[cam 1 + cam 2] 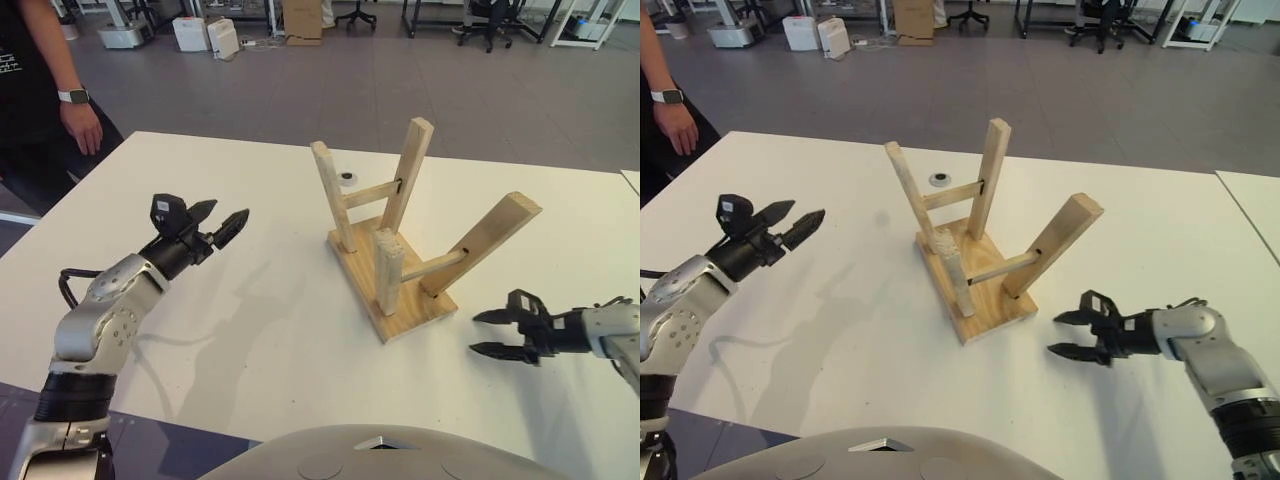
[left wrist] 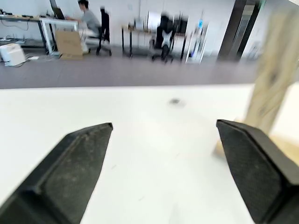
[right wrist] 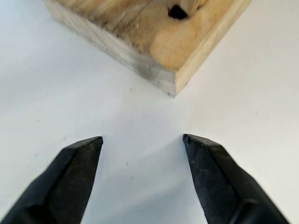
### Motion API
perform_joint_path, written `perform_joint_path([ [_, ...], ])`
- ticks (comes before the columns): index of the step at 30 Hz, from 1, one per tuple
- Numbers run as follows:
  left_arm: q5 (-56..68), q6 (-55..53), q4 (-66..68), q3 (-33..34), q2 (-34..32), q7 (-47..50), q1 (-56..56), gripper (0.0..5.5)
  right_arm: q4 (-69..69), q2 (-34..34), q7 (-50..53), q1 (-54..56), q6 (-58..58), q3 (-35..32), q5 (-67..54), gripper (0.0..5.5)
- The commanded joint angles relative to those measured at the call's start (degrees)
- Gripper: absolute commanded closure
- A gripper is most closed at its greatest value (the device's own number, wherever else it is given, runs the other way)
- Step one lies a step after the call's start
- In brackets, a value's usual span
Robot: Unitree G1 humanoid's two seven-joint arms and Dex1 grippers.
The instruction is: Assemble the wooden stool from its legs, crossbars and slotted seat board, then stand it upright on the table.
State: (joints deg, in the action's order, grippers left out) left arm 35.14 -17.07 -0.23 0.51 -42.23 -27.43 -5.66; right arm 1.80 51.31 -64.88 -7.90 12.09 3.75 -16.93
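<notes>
The right tool (image 1: 474,333) is spread and empty, low over the bench (image 1: 250,340). Its tips face the near corner of the seat board (image 1: 412,312), close but not touching. The left tool (image 1: 228,212), also spread and empty, hangs at 9 o'clock of the stool (image 1: 400,240), well apart. The stool sits mid-bench upside down: board flat, legs (image 1: 408,175) up, crossbars (image 1: 368,193) between them. It looks stiff and light, but its joints may only be pushed in. To turn it, grip a leg low near the board, not a thin crossbar. A small dark round piece (image 1: 347,178) lies at 12 o'clock.
</notes>
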Motion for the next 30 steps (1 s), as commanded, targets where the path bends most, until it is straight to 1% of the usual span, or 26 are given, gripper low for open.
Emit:
perform_joint_path([
  [1, -11.4, 6.6, 11.1, -3.6, -0.1, -5.3, -4.5, 1.40, -1.2, -10.0, 12.8, -2.3, -0.3, 4.6, 7.0, 2.27],
  [3, -14.1, 8.7, 13.0, -4.2, 1.3, -7.2, -5.1, 1.40, 2.3, -13.5, 18.9, 1.1, -0.9, 4.2, 8.9, 2.27],
  [5, -15.5, 9.5, 14.0, -4.1, 2.6, -8.4, -6.0, 1.40, 6.0, -15.0, 22.9, 4.3, -1.8, 3.7, 10.6, 2.27],
  [9, -16.9, 9.7, 13.1, -3.2, 4.6, -9.6, -6.0, 1.40, 14.3, -16.2, 28.9, 12.2, -3.6, 2.8, 14.0, 2.27],
  [11, -17.4, 9.5, 12.2, -3.1, 5.4, -9.8, -5.8, 1.40, 14.8, -17.0, 29.1, 14.5, -3.6, 1.6, 12.6, 2.27],
  [12, -17.6, 9.3, 11.4, -2.8, 5.6, -9.8, -5.5, 1.40, 11.8, -17.7, 26.9, 14.2, -2.1, -0.2, 8.3, 2.27],
  [13, -17.3, 8.8, 9.9, -2.1, 5.8, -9.6, -4.8, 1.40, 5.6, -16.8, 21.7, 11.8, -0.2, -1.9, 2.0, 2.27],
  [14, -16.9, 8.2, 8.0, -1.0, 5.9, -9.1, -3.8, 1.40, -1.3, -15.5, 16.8, 8.9, 3.7, -4.1, -5.4, 2.27],
  [15, -16.4, 7.7, 5.6, 0.2, 6.0, -8.7, -2.1, 1.40, -8.4, -12.9, 11.4, 5.4, 8.0, -5.6, -12.2, 2.27],
  [17, -15.6, 6.5, 1.6, 2.3, 6.2, -7.8, 0.8, 1.40, -16.7, -9.4, 6.4, 1.0, 13.1, -7.4, -18.9, 2.27],
  [18, -15.3, 5.9, 0.0, 3.2, 6.5, -7.5, 1.9, 1.40, -19.2, -9.1, 6.5, 0.5, 14.6, -7.8, -20.2, 2.27],
  [20, -15.1, 4.8, -2.5, 4.3, 7.0, -6.8, 3.4, 1.40, -22.0, -10.3, 8.6, 1.6, 15.9, -7.2, -20.7, 2.27],
  [23, -15.0, 3.5, -5.2, 5.0, 8.2, -6.1, 4.9, 1.40, -24.2, -15.3, 15.6, 3.7, 15.1, -2.4, -15.5, 2.27],
  [27, -15.3, 2.7, -6.3, 5.0, 9.5, -6.3, 5.5, 1.40, -21.6, -19.8, 20.5, 4.7, 12.1, 4.5, -7.4, 2.27],
  [30, -15.5, 2.6, -5.8, 5.1, 10.2, -6.4, 4.9, 1.40, -17.6, -22.7, 22.8, 6.5, 9.5, 7.3, -2.8, 2.27],
])
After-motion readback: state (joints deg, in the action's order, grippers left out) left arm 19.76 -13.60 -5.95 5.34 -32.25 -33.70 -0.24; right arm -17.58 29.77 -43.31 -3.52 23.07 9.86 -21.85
